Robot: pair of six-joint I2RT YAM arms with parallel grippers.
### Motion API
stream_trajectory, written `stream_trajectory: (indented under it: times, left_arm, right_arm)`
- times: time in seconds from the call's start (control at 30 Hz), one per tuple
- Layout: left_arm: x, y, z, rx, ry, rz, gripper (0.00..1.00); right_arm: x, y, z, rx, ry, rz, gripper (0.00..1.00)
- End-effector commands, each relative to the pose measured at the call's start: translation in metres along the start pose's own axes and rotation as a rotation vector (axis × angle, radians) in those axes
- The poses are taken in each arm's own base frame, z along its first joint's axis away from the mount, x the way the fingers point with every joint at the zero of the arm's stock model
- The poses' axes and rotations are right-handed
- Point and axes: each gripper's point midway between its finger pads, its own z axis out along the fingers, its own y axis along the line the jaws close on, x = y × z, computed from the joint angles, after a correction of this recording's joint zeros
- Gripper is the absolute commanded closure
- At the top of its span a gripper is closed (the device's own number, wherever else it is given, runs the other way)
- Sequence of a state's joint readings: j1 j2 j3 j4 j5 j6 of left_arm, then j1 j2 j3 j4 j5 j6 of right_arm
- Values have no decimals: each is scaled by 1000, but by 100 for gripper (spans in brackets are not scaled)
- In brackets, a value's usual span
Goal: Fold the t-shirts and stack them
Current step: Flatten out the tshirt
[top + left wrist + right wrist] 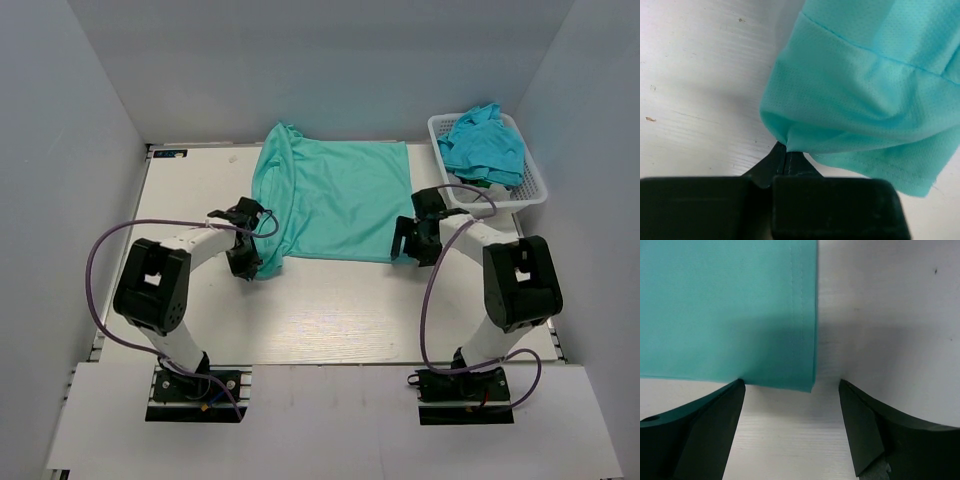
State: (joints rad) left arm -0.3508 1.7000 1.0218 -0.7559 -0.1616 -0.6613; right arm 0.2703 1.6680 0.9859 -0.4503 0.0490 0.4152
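Note:
A teal t-shirt lies spread flat on the white table, toward the back. My left gripper is at its near left corner and is shut on a pinch of the fabric. In the left wrist view the cloth bunches up from the closed fingertips. My right gripper stands open at the near right corner. In the right wrist view the hemmed corner lies between the two fingers, apart from both. More teal t-shirts sit crumpled in a basket.
A white mesh basket stands at the back right of the table, just beyond the right arm. Grey walls close in the left, back and right. The table's near half is bare white boards.

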Motion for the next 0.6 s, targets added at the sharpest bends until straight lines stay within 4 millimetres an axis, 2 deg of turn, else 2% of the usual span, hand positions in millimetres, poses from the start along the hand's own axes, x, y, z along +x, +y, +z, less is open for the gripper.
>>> stream_trajectory:
  times: [0.0, 0.07, 0.1, 0.13, 0.17, 0.23, 0.37, 0.4, 0.43, 0.47, 0.5, 0.53, 0.57]
  left_arm:
    - [-12, -11, -25, 85, -55, 2, 100]
    - [-16, -20, -40, 165, -88, 4, 100]
    - [-18, -25, -46, 198, -100, 3, 100]
    - [-20, -27, -55, 225, -118, 0, 100]
    - [-24, -31, -62, 248, -134, 9, 100]
    - [-32, -38, -80, 295, -163, 17, 100]
    - [-49, -48, -121, 389, -250, 10, 100]
    - [-52, -52, -138, 433, -279, 11, 100]
    - [-60, -56, -155, 469, -313, 10, 100]
    - [-62, -58, -167, 493, -331, 11, 100]
    - [-68, -60, -181, 517, -359, -4, 100]
    - [-76, -60, -208, 558, -416, -8, 100]
    - [-80, -61, -224, 586, -448, -22, 100]
  right_arm:
    - [-14, 10, 10, -27, -27, 17, 18]
    - [-15, 11, 18, -28, -23, 22, 32]
    - [-21, 15, 17, -41, -29, 21, 49]
    - [-19, 15, 16, -39, -16, 21, 92]
    - [-21, 16, 14, -41, -19, 23, 100]
    - [-31, 19, 6, -50, -57, 16, 100]
    - [-62, 28, -45, -83, -196, -7, 100]
    - [-72, 29, -64, -95, -251, -12, 100]
    - [-89, 37, -93, -122, -333, -21, 100]
    - [-91, 36, -104, -120, -351, -31, 100]
    - [-104, 34, -137, -126, -447, -23, 100]
    - [-119, 39, -163, -142, -519, -19, 100]
    - [-124, 37, -176, -132, -552, -18, 100]
